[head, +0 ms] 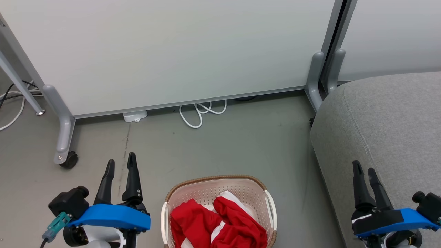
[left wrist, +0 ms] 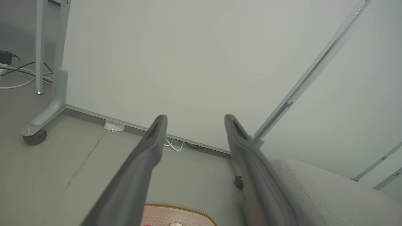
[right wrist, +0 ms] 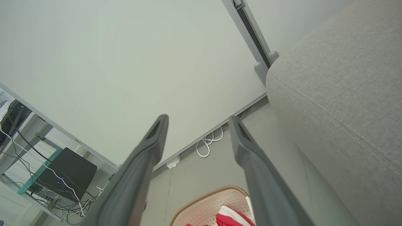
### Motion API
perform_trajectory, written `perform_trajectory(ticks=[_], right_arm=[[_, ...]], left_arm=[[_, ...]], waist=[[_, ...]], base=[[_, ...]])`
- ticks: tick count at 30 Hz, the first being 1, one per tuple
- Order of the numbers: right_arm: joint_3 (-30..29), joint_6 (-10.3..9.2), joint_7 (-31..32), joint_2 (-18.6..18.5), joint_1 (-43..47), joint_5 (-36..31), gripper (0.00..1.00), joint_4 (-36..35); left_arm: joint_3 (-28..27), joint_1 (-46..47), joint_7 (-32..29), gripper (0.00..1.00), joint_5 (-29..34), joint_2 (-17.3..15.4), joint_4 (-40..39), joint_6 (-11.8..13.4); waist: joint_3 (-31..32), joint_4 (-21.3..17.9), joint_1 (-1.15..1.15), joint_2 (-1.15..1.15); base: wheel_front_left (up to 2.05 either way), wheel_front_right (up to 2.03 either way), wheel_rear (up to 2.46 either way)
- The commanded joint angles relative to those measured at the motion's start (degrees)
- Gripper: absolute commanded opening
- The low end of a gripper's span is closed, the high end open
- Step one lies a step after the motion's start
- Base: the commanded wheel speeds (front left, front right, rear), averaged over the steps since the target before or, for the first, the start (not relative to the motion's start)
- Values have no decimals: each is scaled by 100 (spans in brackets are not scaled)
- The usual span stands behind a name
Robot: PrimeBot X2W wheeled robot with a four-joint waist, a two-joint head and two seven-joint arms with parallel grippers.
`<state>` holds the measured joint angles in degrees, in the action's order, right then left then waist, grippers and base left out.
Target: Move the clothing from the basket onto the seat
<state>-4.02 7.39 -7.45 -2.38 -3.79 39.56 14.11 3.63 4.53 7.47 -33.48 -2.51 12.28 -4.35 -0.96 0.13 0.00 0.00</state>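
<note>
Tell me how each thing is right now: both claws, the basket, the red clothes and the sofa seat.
left claw, open, holding nothing.
right claw, open, holding nothing.
basket, upright on the floor, part full.
red clothing, crumpled inside the basket.
seat, no clothing on the part that shows.
white cable, looped on the floor.
</note>
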Motion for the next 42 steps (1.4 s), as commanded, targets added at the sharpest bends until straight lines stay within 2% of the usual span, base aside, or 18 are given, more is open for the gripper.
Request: perform_trajectory(ticks=[1, 21, 42], right_arm=[[11, 10, -57, -46, -44, -153, 100, -65], [69, 12, -341, -55, -51, -1309, 100, 15], [28, 14, -436, -61, -2, -2472, 100, -32]], left_arm=[[27, 129, 55, 100, 152, -38, -81, 15], [196, 165, 341, 100, 1295, -48, 102, -4], [229, 248, 595, 100, 1913, -44, 563, 33]], waist=[[-1, 1, 0, 0], [-16, 25, 0, 0], [-32, 48, 0, 0]], base=[[0, 0, 0], [0, 0, 0], [0, 0, 0]])
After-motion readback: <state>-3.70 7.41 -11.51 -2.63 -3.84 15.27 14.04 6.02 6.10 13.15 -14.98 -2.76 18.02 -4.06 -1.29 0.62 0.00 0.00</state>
